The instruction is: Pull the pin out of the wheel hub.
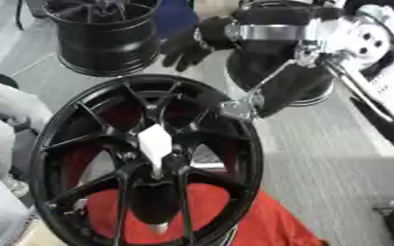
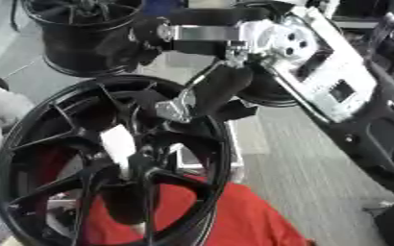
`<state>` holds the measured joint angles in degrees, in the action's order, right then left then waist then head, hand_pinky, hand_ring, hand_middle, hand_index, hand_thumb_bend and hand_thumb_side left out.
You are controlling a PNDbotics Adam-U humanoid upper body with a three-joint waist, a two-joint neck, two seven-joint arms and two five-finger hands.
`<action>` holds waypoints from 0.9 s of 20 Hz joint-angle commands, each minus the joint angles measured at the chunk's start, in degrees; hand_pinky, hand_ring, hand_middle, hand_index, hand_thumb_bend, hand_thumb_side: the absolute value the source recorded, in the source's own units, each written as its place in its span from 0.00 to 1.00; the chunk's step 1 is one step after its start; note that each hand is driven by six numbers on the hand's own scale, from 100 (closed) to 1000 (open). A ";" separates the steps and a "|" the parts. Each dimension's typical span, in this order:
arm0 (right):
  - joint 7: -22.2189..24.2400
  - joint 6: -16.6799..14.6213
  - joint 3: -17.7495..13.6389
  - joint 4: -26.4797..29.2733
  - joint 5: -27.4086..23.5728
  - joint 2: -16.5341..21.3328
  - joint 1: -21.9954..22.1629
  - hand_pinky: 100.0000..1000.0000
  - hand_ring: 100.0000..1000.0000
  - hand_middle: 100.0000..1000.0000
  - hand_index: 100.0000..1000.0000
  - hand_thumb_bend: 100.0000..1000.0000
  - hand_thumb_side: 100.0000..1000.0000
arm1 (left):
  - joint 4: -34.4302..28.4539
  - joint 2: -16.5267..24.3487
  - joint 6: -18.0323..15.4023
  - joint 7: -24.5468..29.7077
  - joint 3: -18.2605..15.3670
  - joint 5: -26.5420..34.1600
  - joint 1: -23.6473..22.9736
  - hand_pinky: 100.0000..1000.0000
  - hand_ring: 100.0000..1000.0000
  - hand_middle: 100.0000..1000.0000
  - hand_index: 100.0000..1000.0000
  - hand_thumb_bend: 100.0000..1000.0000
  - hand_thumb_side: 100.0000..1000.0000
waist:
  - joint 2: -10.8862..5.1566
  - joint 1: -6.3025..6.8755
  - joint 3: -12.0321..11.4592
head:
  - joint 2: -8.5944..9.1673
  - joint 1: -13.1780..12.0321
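A black multi-spoke wheel hub stands tilted in the foreground over a red cloth. A white pin sticks out of its centre. My right arm comes in from the upper right, black with a silver joint. Its hand hangs in the air beyond the hub's far rim, fingers spread open and pointing left, holding nothing. It is well apart from the pin. The hand's silver-jointed thumb reaches out, close to the hub's upper right rim. My left hand does not show.
A second black wheel stands at the back left, and a third sits behind my arm. White and black equipment fills the right side. A white sleeve with a dark hand shows at the left edge.
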<state>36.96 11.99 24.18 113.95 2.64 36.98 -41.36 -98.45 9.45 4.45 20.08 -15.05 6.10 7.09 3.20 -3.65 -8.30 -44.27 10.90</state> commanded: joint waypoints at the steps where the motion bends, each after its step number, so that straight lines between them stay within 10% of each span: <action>1: 0.65 2.62 0.26 0.64 2.97 0.26 -0.18 0.87 0.85 0.84 0.94 0.00 0.24 | -1.16 0.29 -0.22 0.52 -0.70 0.34 0.95 0.57 0.57 0.58 0.70 0.00 0.84 | -0.41 0.39 -0.27 | 0.15 0.96; 18: 4.19 12.87 2.82 -2.30 13.40 -3.99 1.67 0.89 0.89 0.89 0.98 0.00 0.54 | -1.17 -0.85 -0.49 3.13 -0.02 0.06 2.91 0.57 0.57 0.58 0.71 0.00 0.84 | 0.60 1.04 -3.68 | 0.15 4.73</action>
<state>40.74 24.18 27.32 112.09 15.04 32.83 -38.80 -98.51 8.39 4.07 22.73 -15.33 6.19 9.14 4.31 -2.89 -12.07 -44.27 15.14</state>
